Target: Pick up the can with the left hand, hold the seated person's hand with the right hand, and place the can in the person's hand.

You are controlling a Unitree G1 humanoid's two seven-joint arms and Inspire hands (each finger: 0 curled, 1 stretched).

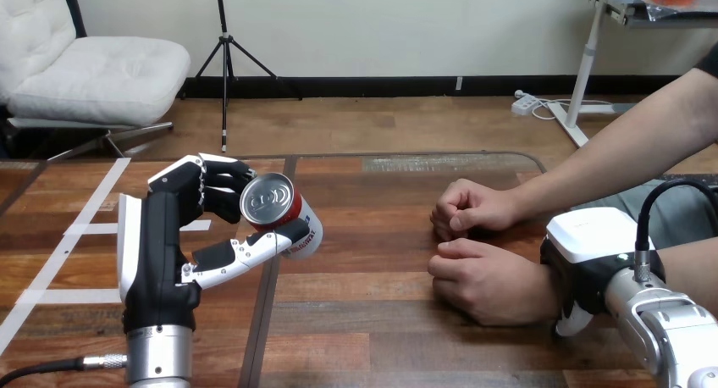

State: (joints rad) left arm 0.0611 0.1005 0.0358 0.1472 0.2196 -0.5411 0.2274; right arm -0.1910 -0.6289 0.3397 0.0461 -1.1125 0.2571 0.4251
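Left hand (161, 257) curled round the red can (278, 212), thumb across its near side, can tilted over the left part of the bench (381, 320); person's far fist (466, 208) and near fist (484, 279) rest mid-bench; right hand (586, 251) at near fist's wrist, grasp cannot be told.

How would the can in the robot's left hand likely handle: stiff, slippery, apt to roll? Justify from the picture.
The can looks like rigid metal, so it probably keeps its shape while gripped by the left hand. Its smooth round wall may be slippery, and it is held tilted. Set on its side on the table, it would likely roll.
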